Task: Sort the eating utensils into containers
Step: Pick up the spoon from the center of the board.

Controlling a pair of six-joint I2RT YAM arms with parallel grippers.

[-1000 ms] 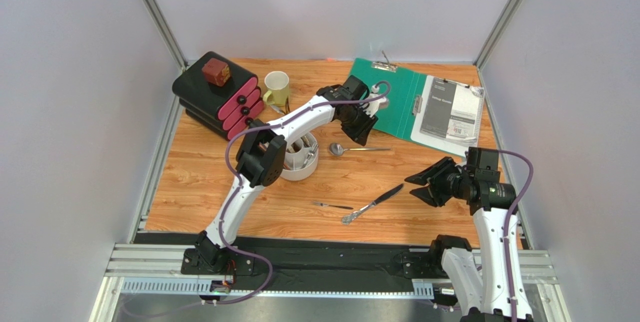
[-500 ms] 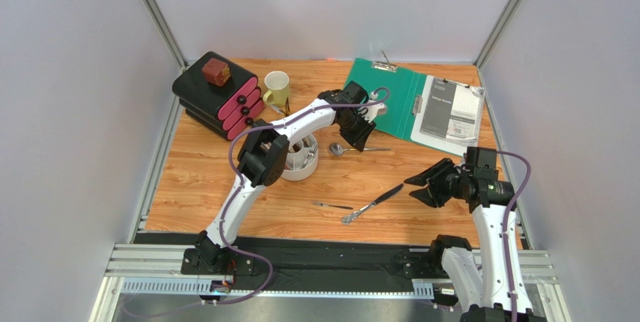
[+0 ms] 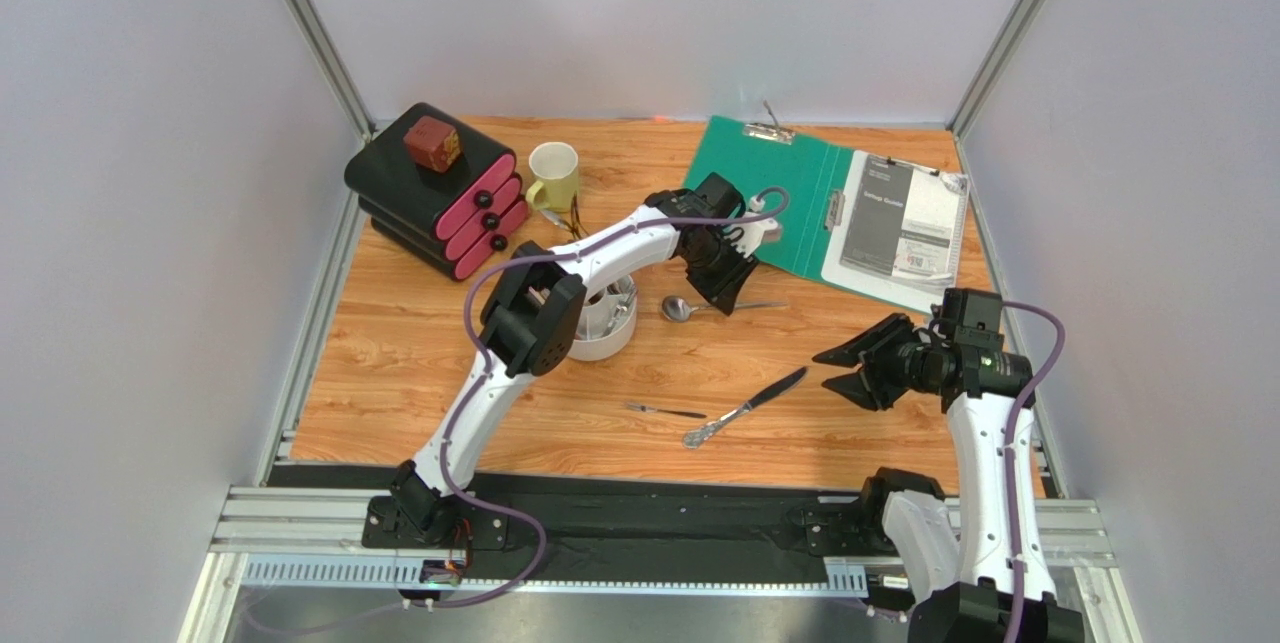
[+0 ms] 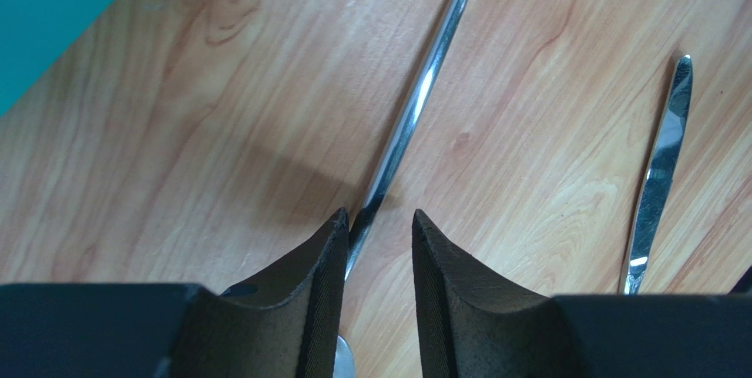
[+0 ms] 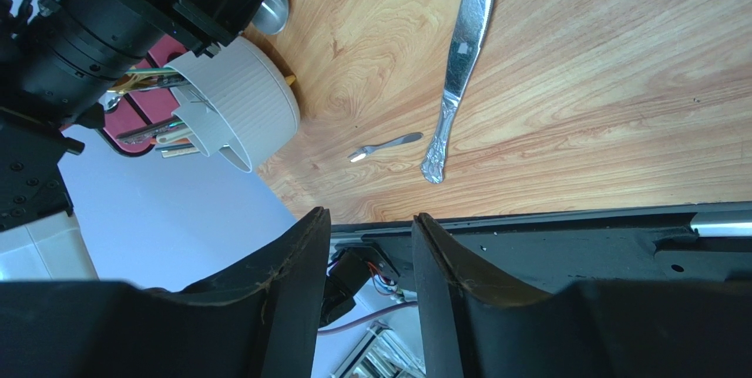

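While some utensils (image 5: 154,83) are stowed in the round white holder (image 5: 251,100), a silver spoon (image 4: 415,105), silver knife (image 5: 463,52) and small silver piece (image 5: 384,147) are left; left gripper (image 4: 378,217) and right gripper (image 5: 371,217) are parted, empty.

The spoon (image 3: 676,309) lies just right of the holder (image 3: 612,340), the knife (image 3: 747,406) nearer the front edge.

L gripper (image 3: 721,289) over silver spoon (image 3: 679,309) by white holder (image 3: 609,333)
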